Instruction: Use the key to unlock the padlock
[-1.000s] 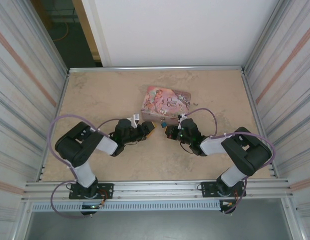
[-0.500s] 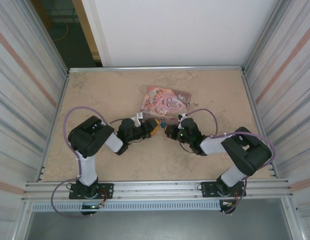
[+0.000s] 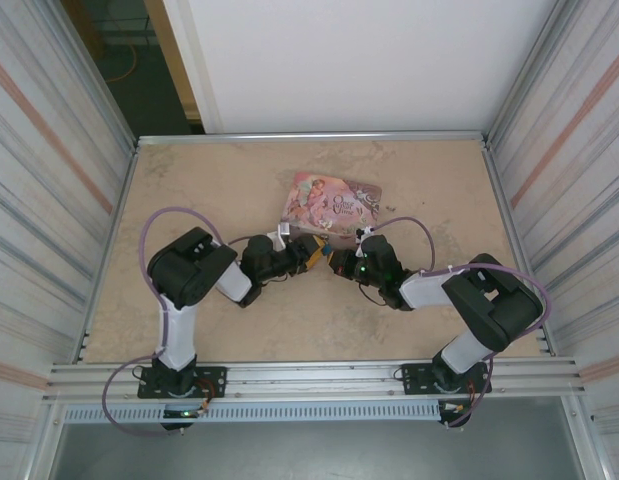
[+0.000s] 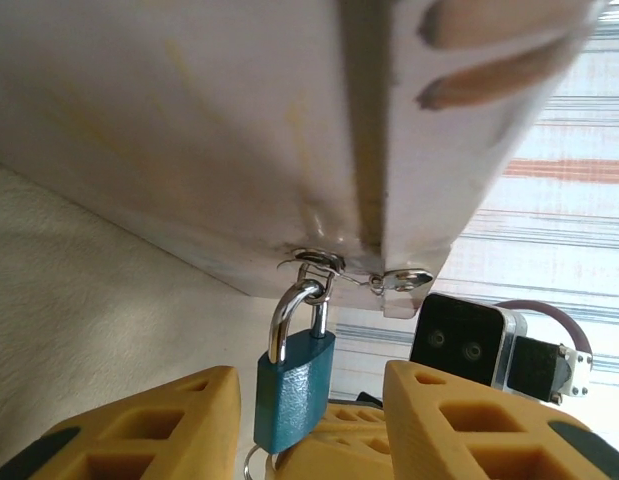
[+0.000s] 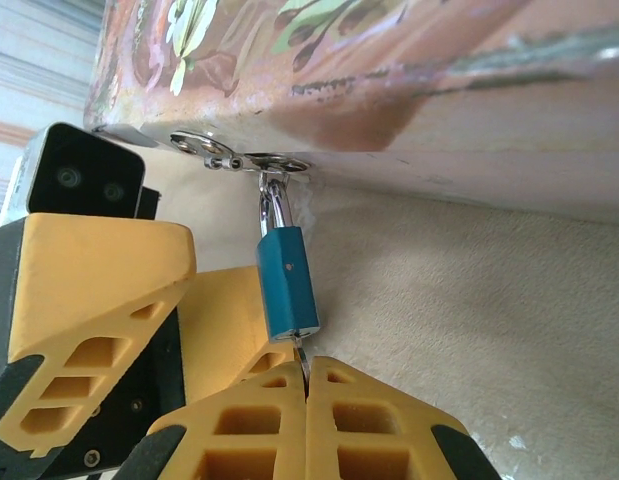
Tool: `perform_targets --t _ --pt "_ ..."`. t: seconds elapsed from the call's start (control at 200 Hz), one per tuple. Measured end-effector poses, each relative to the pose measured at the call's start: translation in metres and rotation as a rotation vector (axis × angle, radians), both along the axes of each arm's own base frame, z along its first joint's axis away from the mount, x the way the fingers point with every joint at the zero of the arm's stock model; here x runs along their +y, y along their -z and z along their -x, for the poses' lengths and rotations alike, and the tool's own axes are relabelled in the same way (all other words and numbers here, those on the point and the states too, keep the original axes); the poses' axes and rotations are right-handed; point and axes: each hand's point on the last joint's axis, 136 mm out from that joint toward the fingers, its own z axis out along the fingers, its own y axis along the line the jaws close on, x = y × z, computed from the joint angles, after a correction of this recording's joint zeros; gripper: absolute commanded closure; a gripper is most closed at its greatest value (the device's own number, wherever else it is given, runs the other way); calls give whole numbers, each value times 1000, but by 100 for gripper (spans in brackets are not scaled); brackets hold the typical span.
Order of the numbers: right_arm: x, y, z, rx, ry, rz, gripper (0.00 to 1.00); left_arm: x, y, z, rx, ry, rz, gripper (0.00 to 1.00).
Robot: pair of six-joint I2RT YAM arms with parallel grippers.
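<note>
Sandy tabletop [image 3: 189, 190] between striped walls [image 3: 49, 200]. Left gripper [image 4: 311, 385] jaws stand apart, straddling the blue padlock [image 5: 287, 283]. Right gripper [image 5: 307, 368] is pressed closed on a thin key [image 5: 302, 352] beneath it. The padlock hangs from the pink tin's [image 3: 334, 203] hasp.

i see my right pincer [image 5: 307, 375] pressed closed at the bottom edge, pinching the thin silvery key [image 5: 303, 352] just under the teal padlock [image 5: 287, 283]. the padlock hangs by its shackle from the pink tin [image 5: 389, 70]. the left pincer [image 5: 179, 300] sits just left, fingers apart, above the beige counter [image 5: 469, 300].
</note>
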Motion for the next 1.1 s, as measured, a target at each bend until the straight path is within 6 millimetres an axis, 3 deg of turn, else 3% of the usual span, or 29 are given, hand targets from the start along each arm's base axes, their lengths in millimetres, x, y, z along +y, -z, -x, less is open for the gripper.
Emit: perform_targets --t 0.301,0.746,0.942,1.097 --pt "2 -3 -1 19 2 -25 100 -11 7 2 21 19 6 64" --pt "3 -5 -2 43 11 -52 100 -15 3 1 16 23 17 85" --pt "1 -11 -1 44 16 -66 78 -15 0 0 0 22 15 90" --pt "-5 -28 6 7 13 -67 66 -11 -3 2 3 19 -29 94"
